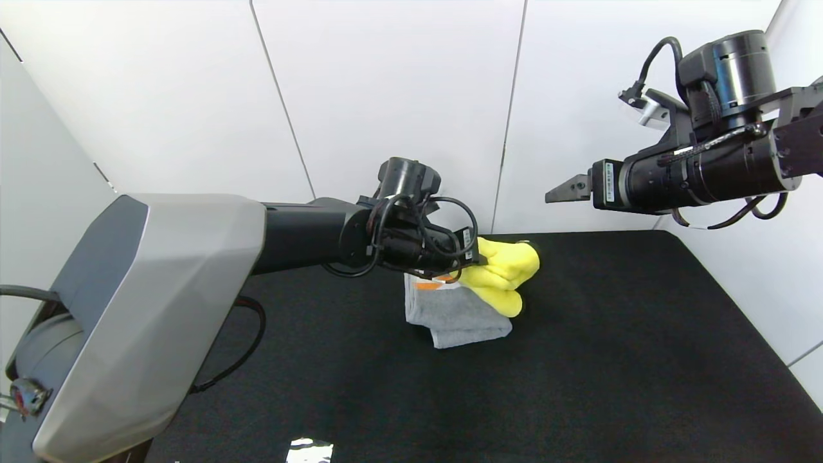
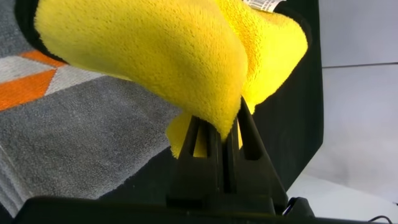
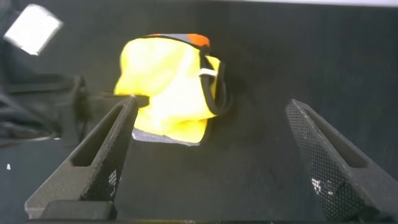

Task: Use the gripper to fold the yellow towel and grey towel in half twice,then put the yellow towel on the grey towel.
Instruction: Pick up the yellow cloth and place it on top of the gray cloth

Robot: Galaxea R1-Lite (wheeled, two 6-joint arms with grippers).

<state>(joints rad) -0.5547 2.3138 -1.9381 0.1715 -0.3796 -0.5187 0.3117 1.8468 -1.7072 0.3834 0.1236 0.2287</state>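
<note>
The yellow towel [image 1: 505, 273] is bunched in a loose folded wad and hangs just above the far right corner of the grey towel [image 1: 456, 315], which lies folded on the black table. My left gripper [image 1: 479, 260] is shut on the yellow towel's edge; in the left wrist view the fluffy yellow towel [image 2: 155, 50] is pinched at the tips of the left gripper [image 2: 224, 118], with the grey towel [image 2: 81, 130] and its orange patches below. My right gripper [image 1: 559, 191] hovers open and empty, high at the right; its view shows the yellow towel [image 3: 165, 87] beyond the right gripper [image 3: 212, 104].
The black table mat [image 1: 611, 354] stretches wide to the right and front of the towels. White wall panels [image 1: 386, 96] close the back and both sides. A small shiny patch [image 1: 308, 450] lies at the front edge.
</note>
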